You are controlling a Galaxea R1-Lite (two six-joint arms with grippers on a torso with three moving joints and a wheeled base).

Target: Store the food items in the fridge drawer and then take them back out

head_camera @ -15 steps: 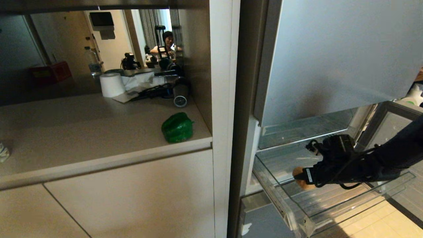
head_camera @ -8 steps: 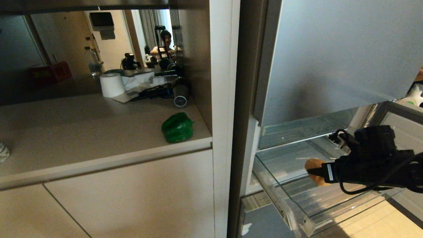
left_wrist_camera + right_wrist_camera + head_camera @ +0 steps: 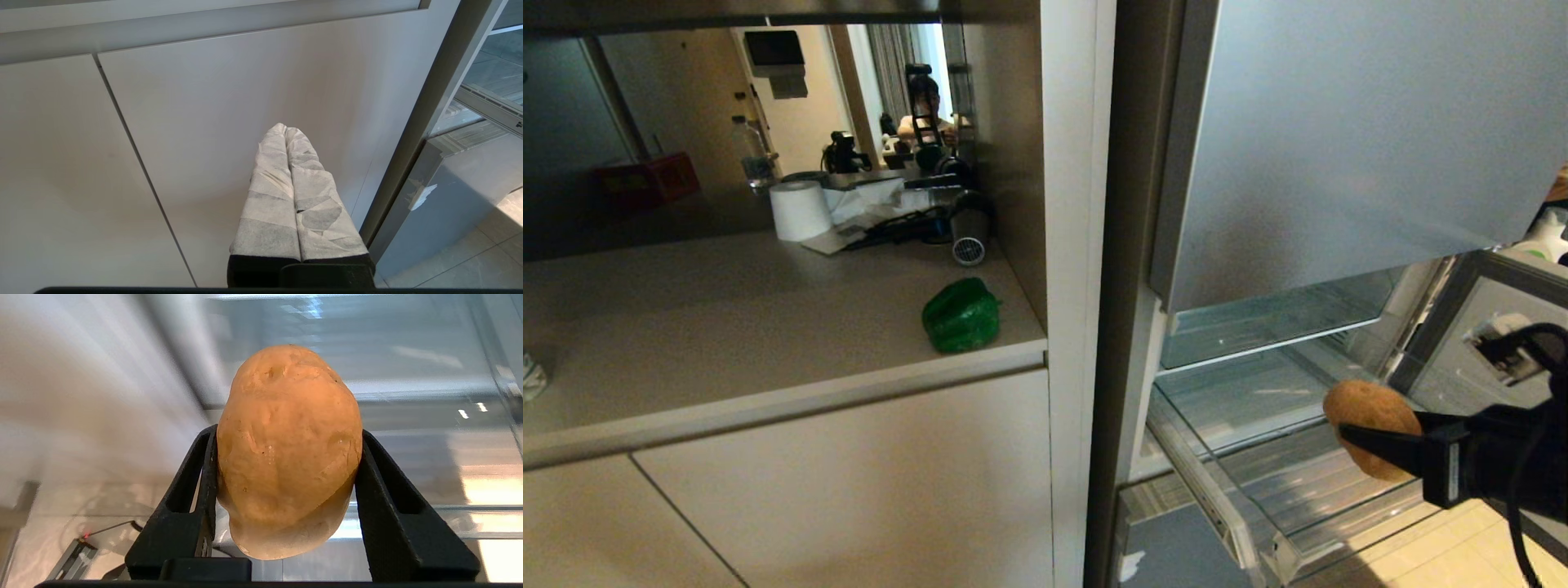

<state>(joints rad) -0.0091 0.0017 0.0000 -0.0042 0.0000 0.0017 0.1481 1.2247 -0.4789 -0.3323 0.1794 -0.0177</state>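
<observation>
A tan-brown potato (image 3: 1370, 426) hangs in the air over the pulled-out see-through fridge drawer (image 3: 1241, 523), clamped between the black fingers of my right gripper (image 3: 1364, 441), which reaches in from the right edge. In the right wrist view the potato (image 3: 288, 449) fills the gap between both fingers of that gripper (image 3: 286, 437). A glossy green bell pepper (image 3: 961, 317) lies on the beige counter (image 3: 727, 343), near its front right corner. My left gripper (image 3: 284, 130) is parked low before the cabinet doors, its white-wrapped fingers pressed together and empty.
The fridge's tall blue-grey door (image 3: 1356, 131) hangs above the drawer. At the counter's back stand a paper roll (image 3: 800, 209) and cables before a mirror that shows a clear bottle (image 3: 756, 155). A white vertical panel (image 3: 1078, 286) separates counter and fridge. Tiled floor (image 3: 1445, 563) shows below.
My right gripper has pulled back toward the right and risen, carrying the potato up from the drawer's floor. The pepper and left arm have kept still.
</observation>
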